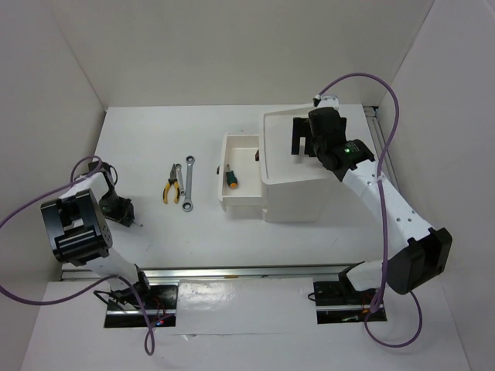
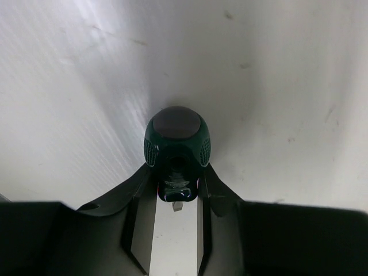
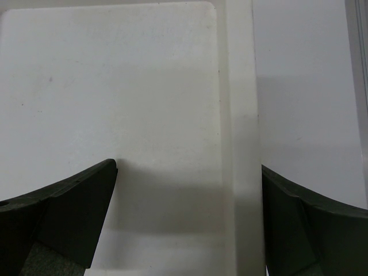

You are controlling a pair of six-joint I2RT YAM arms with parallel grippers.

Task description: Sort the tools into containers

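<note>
Left hand (image 2: 175, 184), well left of box unit (image 1: 294, 197), clamps green screwdriver (image 2: 176, 141); right hand (image 3: 188, 172) spread wide over unit's top. Best practice: lift clear of desk (image 1: 155, 139), carry tool to open drawer (image 1: 241, 203) at unit's left, release w/in rim.

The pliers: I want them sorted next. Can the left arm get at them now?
Probably not yet. Nothing lies between it and the pliers, but the left tool is shut on the green screwdriver and must release it first.
</note>
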